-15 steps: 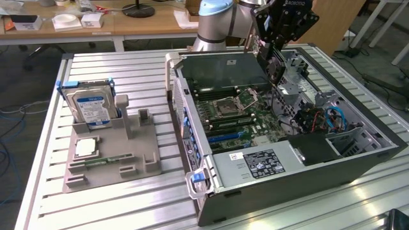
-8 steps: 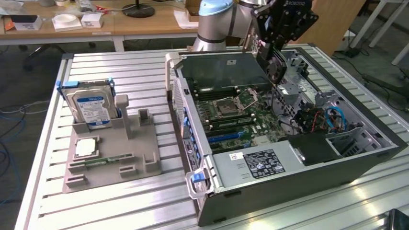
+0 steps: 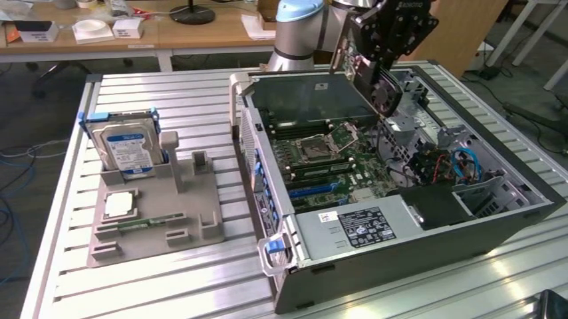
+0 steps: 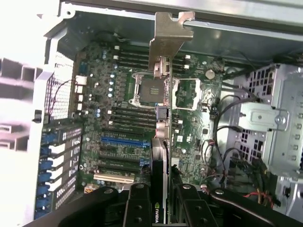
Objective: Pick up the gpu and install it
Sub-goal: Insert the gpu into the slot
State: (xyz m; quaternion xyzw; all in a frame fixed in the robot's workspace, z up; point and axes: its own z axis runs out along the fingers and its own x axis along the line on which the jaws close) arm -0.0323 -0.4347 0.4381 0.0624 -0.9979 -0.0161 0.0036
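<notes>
Slatted metal table carried an open computer case. Claw clamped the gpu edge-down above the motherboard. Install step; seating likely needed alignment over the blue slot.

The arm stands at the exterior view's top centre. Its gripper seems tilted downward, fingers clamped on the graphics card.

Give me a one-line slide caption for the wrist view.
Gripper holds the gpu edge-on over the motherboard inside the open computer case.
</notes>
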